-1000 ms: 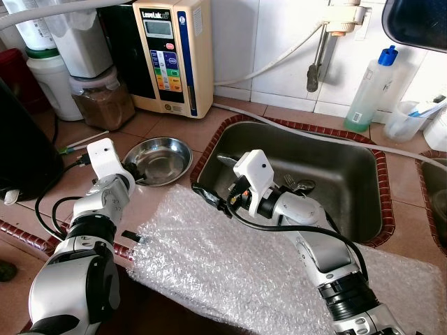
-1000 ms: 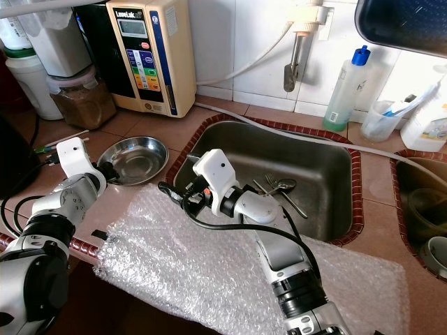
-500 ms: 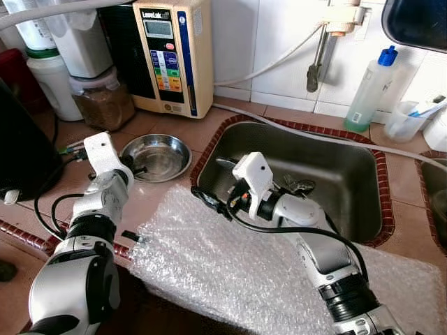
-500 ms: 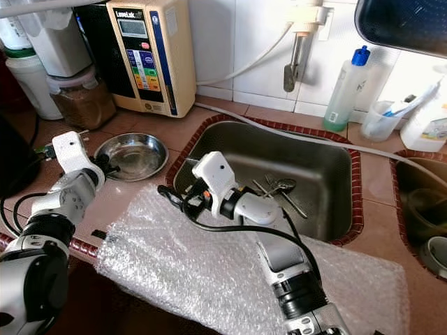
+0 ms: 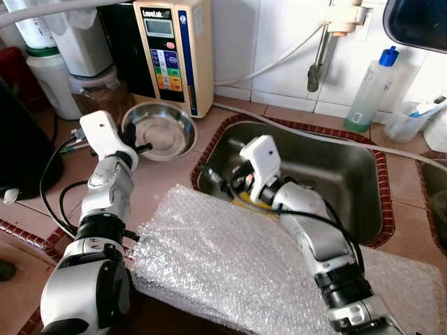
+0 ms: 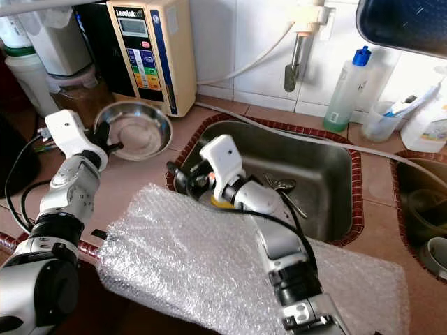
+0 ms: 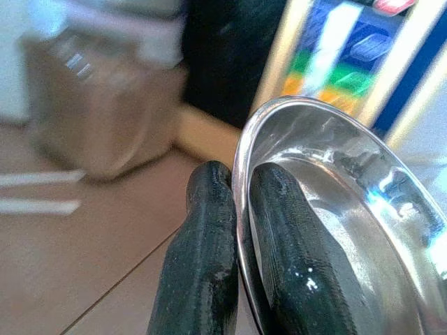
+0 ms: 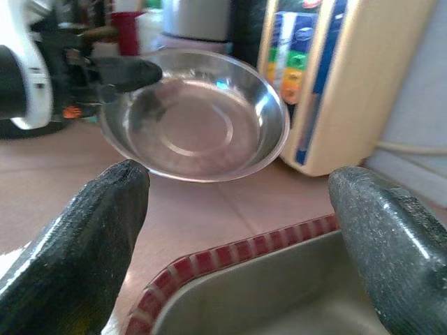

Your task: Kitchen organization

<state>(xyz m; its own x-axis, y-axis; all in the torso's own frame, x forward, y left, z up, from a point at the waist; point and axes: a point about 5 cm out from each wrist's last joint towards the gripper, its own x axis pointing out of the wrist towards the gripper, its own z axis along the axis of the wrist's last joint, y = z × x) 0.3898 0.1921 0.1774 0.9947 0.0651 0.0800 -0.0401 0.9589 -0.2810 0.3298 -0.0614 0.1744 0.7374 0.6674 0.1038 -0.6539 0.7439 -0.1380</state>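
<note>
A round steel bowl (image 5: 160, 131) hangs tilted above the brown tile counter, in front of the cream water machine (image 5: 174, 50). My left gripper (image 5: 144, 148) is shut on the bowl's near rim; the left wrist view shows the rim (image 7: 241, 209) pinched between both black fingers. My right gripper (image 8: 230, 237) is open and holds nothing. It hovers over the left rim of the steel sink (image 5: 349, 164), pointing at the bowl (image 8: 199, 118). Spoons (image 6: 281, 185) lie in the sink, with something yellow (image 6: 222, 203) under my right wrist.
A bubble wrap sheet (image 5: 230, 272) covers the counter's front edge. A jar of brown powder (image 5: 105, 98) and white containers stand at the back left. The tap (image 5: 316, 66), a soap bottle (image 5: 370, 91) and a plastic cup (image 5: 405, 118) line the wall behind the sink.
My left gripper lifted the bowl off the counter, tilted it and carried it back toward the water machine. My right gripper moved only a little at the sink's left rim.
</note>
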